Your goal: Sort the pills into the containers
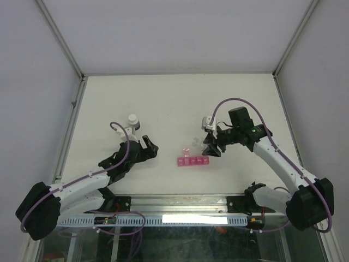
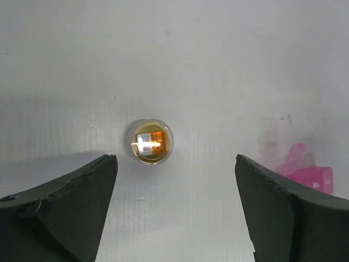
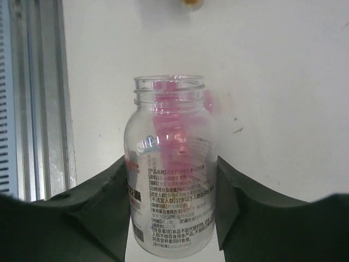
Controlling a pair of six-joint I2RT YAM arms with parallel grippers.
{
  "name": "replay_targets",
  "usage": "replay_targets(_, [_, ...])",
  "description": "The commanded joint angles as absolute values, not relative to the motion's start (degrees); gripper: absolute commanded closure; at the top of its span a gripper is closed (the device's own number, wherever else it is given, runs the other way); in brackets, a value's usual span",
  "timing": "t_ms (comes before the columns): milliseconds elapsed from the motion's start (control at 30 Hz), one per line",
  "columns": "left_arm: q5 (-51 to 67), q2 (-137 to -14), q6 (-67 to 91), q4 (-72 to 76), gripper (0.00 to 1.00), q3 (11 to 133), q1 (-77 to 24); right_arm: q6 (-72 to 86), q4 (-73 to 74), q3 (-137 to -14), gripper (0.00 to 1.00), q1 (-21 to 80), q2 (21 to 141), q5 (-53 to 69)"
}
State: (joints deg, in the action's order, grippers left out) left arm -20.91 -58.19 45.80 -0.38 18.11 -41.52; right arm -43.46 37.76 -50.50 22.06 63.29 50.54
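The right gripper (image 3: 170, 183) is closed around a clear uncapped bottle (image 3: 169, 120) whose mouth points at the pink pill-organiser strip (image 1: 193, 161) just beyond it, probably for pouring, while the left gripper (image 2: 175, 164) stands wide open and empty, facing a small round thing with an orange-and-white patch (image 2: 151, 141).

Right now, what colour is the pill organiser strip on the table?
Pink. The pill organiser strip shows best in the top external view.
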Motion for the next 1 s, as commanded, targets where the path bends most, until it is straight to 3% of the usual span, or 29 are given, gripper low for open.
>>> replay_targets(0, [-14.66,-47.33,38.55,5.14,0.06,14.76,-41.06,-51.43,39.90,-49.23,1.00,26.72,65.70,39.34])
replay_targets(133, [-8.90,-36.70,34.76,12.71,0.01,8.59,-41.11,-51.94,39.81,-49.28,1.00,30.50,70.00,32.77])
replay_targets(300, [-10.37,-28.80,33.78,13.09,0.01,5.43,-41.05,-51.48,40.50,-50.86,1.00,33.87,74.51,27.10])
replay_targets(967, [-12.60,-27.29,32.52,9.51,0.01,6.25,-41.07,-48.82,45.01,-57.36,1.00,45.49,86.11,11.60])
